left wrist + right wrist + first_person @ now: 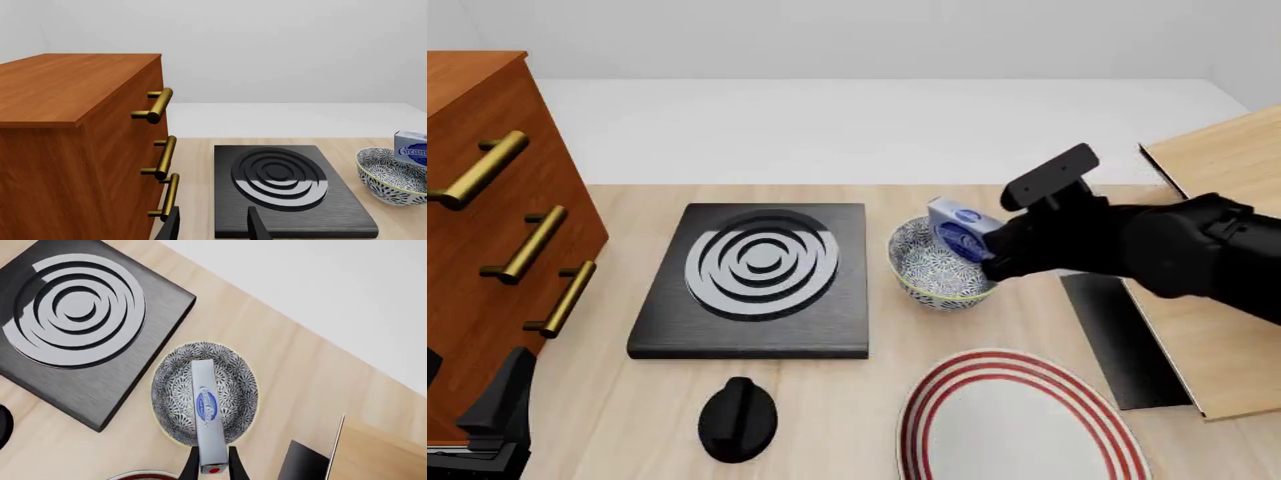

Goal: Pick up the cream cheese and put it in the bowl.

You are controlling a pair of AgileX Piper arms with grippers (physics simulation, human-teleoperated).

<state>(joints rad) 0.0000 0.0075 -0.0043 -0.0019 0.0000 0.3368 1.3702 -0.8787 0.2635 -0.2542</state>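
The right end effector (213, 466) is clamped on the red-marked end of the small flat pale grey-blue cream cheese box with a dark blue oval logo (207, 407), its two dark fingers (191, 469) pressing either side of the box. In the right wrist view the box hangs directly over the small round deep bowl with a blue-and-white speckled pattern (175, 390); whether its far end touches the bowl cannot be told. The front view shows the same box (958, 229) tilted above the bowl (924, 268), with the black right arm reaching in from the right. The bowl stands on the light wooden desk (827, 420), just beside a black square hob with grey concentric rings (761, 282). A large flat white plate with red rings (1014, 425) lies nearer the arms. The left end effector (212, 226) hangs spread apart and grasping nothing, near a brown wooden drawer cabinet with brass handles (60, 135).
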